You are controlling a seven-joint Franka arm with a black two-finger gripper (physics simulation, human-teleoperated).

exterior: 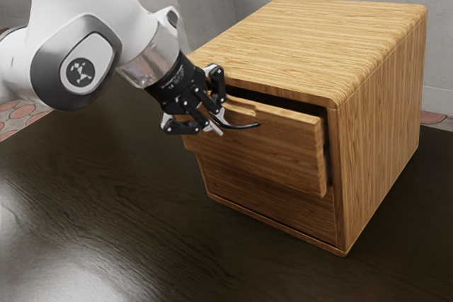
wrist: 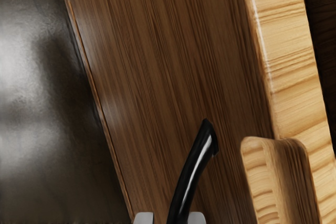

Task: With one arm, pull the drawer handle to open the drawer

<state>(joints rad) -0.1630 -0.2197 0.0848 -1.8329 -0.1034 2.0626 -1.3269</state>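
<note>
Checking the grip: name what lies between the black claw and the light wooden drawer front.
Only the curved black metal handle, at the black claw, standing off the light wooden drawer front, in both views.

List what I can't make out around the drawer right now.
Drawer interior: exterior view, dark gap hidden behind its own front and the cabinet top.
Handle near end: exterior view, covered by the gripper; wrist view, cut off by the picture's edge.
Cabinet back: exterior view, faces away.
</note>
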